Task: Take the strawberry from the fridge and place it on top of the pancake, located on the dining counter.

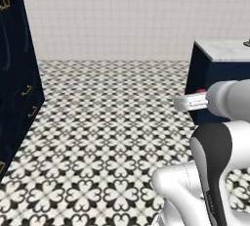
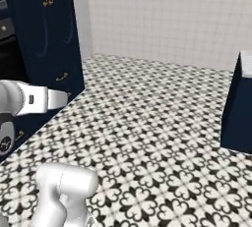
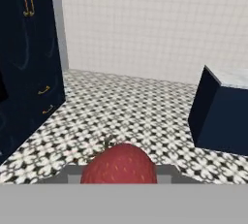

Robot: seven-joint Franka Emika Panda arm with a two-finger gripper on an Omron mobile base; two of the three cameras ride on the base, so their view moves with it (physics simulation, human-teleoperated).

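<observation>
The strawberry [image 3: 119,164], red and seeded with a small stem, sits at the bottom of the hand view, pinched between my grey fingertips. My gripper [image 3: 119,173] is shut on it and held out level above the patterned floor [image 1: 107,122]. In the base views the gripper [image 1: 178,103] [image 2: 63,99] shows as a pale hand pointing forward. The dining counter [image 1: 222,49] [image 2: 244,64] [image 3: 232,77], marble-topped on a navy base, stands ahead to the right. The pancake and the fridge are out of view.
Tall navy cabinets with brass handles [image 1: 17,83] [image 2: 47,39] [image 3: 26,63] stand along the left. A pale tiled wall [image 1: 127,14] closes the far side. Open black-and-white floor lies between the cabinets and the counter.
</observation>
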